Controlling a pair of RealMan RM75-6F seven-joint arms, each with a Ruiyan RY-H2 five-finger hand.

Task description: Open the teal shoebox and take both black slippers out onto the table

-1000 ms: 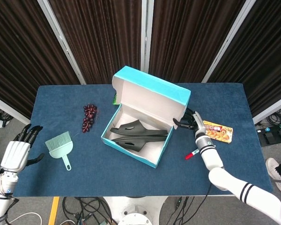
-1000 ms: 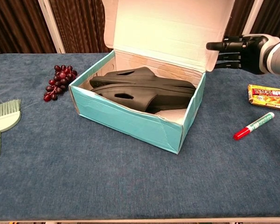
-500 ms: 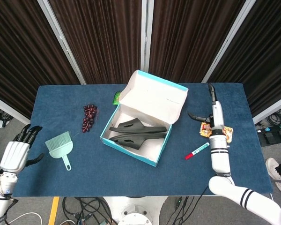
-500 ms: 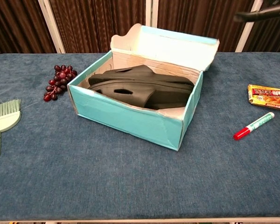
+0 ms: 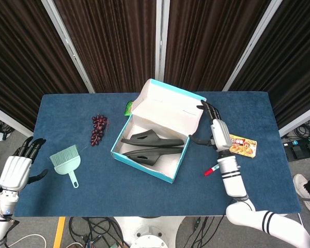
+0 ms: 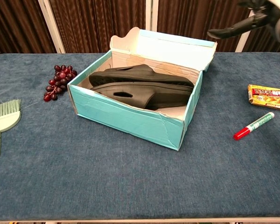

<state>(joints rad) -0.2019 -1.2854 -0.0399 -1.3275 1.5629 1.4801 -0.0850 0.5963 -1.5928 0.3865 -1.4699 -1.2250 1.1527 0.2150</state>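
Teal shoebox (image 5: pixel 144 157) near table centre, lid (image 5: pixel 168 110) tipped back and standing open behind the tray. Two black slippers (image 5: pixel 152 147) inside, side by side, lengthwise along the box, lying on their edges, soles facing each other. Right hand (image 5: pixel 213 123) just beside the lid's right end, above the table, fingers apart and extended, thumb (image 5: pixel 196 140) reaching toward the box's right wall; contact with the cardboard cannot be told; nothing held. In the chest view, dark fingers and part of the white hand visible at the upper right, level with the lid's top edge. Left hand (image 5: pixel 18 166) well apart from the box, off the table's left edge, fingers spread, empty.

Box: thin cardboard, teal outside, white inside, rectangular, front wall creased and slightly buckled (image 6: pixel 130 119). Slippers: matte, smooth moulded material, low rounded profile, oval cut-outs in the uppers. Table (image 5: pixel 144 191): dark blue, short-napped fabric cover.

Also on the table: dark red grape bunch (image 5: pixel 97 128) left of the box; pale green hand brush (image 5: pixel 67 161) further left; red-capped marker (image 5: pixel 213 168) and flat yellow food packet (image 5: pixel 242 145) right of the box.
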